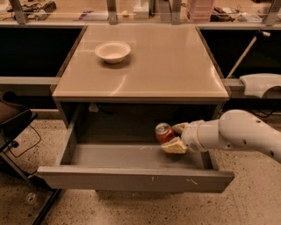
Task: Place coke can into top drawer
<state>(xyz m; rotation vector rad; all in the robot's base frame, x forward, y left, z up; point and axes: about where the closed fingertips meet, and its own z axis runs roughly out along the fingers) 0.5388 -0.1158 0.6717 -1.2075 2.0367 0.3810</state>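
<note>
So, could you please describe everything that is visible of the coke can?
The coke can is a small red-orange metal can with a silver top, and it stands roughly upright. It is inside the open top drawer, toward the back right. The two fingers of the gripper are open beside it. The gripper reaches in from the right and covers the can's right side. It cannot be told whether the base touches the drawer floor.

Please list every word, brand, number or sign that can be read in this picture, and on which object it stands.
No text here can be read.
Coke can, beside the open gripper within the open top drawer, right side: lettering too blurred to read.
Clutter on the far counter: any print too small to read.
White bowl: no marks seen.
</note>
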